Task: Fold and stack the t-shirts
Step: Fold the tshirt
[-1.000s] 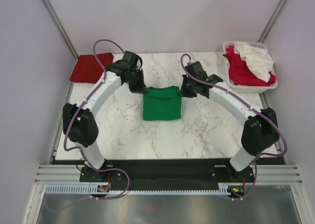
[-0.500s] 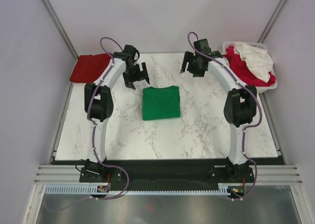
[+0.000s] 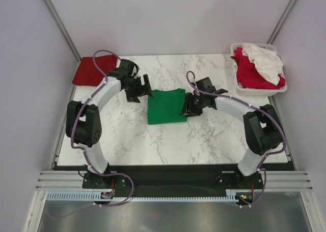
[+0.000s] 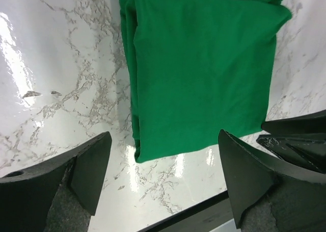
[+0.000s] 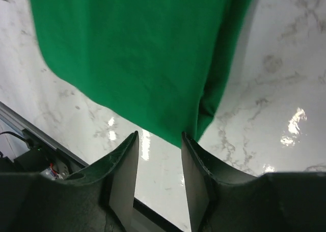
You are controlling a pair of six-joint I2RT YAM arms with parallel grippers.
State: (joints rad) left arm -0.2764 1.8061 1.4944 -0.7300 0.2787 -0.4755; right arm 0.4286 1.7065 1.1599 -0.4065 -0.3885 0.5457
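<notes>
A bright green t-shirt (image 3: 166, 106) lies folded into a rectangle on the marble table (image 3: 214, 135). My left gripper (image 3: 142, 91) hovers just off the shirt's back left corner. In the left wrist view the green t-shirt (image 4: 204, 63) lies ahead of the left gripper (image 4: 165, 176), whose jaws are wide open and empty. My right gripper (image 3: 187, 108) is at the shirt's right edge. In the right wrist view the right gripper (image 5: 159, 160) stands open with a narrow gap, and a corner of the green t-shirt (image 5: 137, 53) reaches its fingertips (image 5: 196, 165).
A dark red t-shirt (image 3: 91, 70) lies folded at the back left corner. A white basket (image 3: 261, 91) at the back right holds a crimson t-shirt (image 3: 249, 73) and a white t-shirt (image 3: 264, 58). The table's dark front edge (image 4: 204, 216) shows below the left fingers.
Both grippers let go of the green shirt's back corners, rose toward the back, then came down again. The left now sits by the back left corner, the right at the right edge, narrower.
</notes>
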